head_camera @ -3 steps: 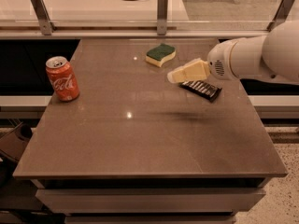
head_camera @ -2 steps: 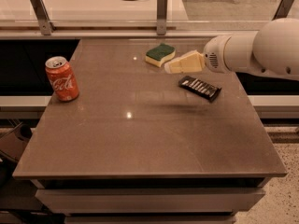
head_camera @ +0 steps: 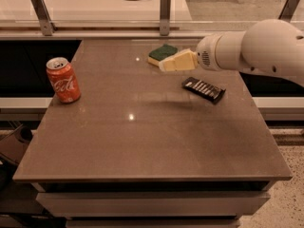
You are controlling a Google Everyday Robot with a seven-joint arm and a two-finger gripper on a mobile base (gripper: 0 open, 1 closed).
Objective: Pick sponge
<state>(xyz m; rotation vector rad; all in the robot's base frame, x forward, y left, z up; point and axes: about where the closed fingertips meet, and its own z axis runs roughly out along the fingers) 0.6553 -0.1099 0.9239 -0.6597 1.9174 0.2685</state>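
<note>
Brown worktop (head_camera: 142,141) is carrying the sponge (head_camera: 161,52) near its far edge; the end effector (head_camera: 167,64) is hanging just beside it, its opening impossible to tell. It is sitting nearer the sponge than before.

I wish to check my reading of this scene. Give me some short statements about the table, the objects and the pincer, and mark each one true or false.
1. The sponge lies near the far edge of the table. True.
2. The cola can lies on its side. False: it stands upright.
3. The pincer is close beside the sponge. True.
4. The black wrapper lies next to the can. False: it lies toward the opposite side of the table, below the robot's arm in the view.
</note>
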